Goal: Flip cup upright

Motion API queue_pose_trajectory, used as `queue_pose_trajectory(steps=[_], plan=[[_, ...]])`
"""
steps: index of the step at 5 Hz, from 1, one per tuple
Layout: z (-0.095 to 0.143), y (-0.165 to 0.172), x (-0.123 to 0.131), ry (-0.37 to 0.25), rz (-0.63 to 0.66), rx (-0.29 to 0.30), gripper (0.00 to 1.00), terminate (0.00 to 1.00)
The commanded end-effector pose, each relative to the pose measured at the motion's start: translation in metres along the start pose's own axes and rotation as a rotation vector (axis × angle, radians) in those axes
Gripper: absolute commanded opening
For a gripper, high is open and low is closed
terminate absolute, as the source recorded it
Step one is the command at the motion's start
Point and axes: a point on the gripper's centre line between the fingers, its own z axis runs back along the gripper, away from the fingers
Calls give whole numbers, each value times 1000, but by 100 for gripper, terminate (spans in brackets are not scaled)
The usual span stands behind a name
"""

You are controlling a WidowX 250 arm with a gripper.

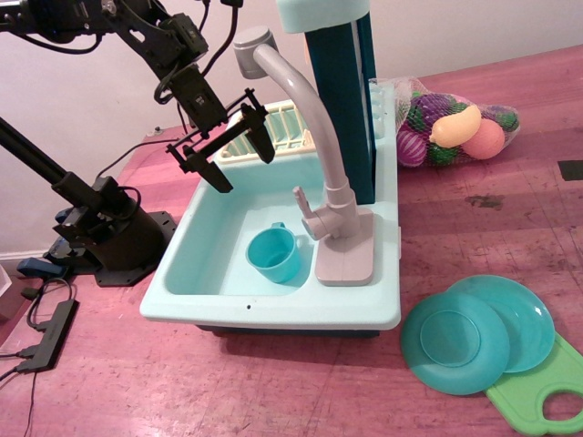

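Now the cup [273,254] sits in the sink [205,273], toward the counter's front edge. Above it, nearer the back-left corner, the gripper [242,161] hangs open, holding nothing. It should come down slowly and grab the rim.

**What we are counting on the table**

We are counting one cup [274,254] in one toy sink [196,264], one faucet [310,137], two teal plates [455,344] at four o'clock, one green cutting board [547,396], and one net bag of toy produce [455,127] at one o'clock.
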Motion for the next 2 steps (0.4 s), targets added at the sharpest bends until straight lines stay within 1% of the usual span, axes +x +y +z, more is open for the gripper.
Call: queue_pose_trajectory(steps=[1,2], plan=[[12,6,5,-27,-7,36,100,0],[12,6,5,-27,-7,36,100,100]])
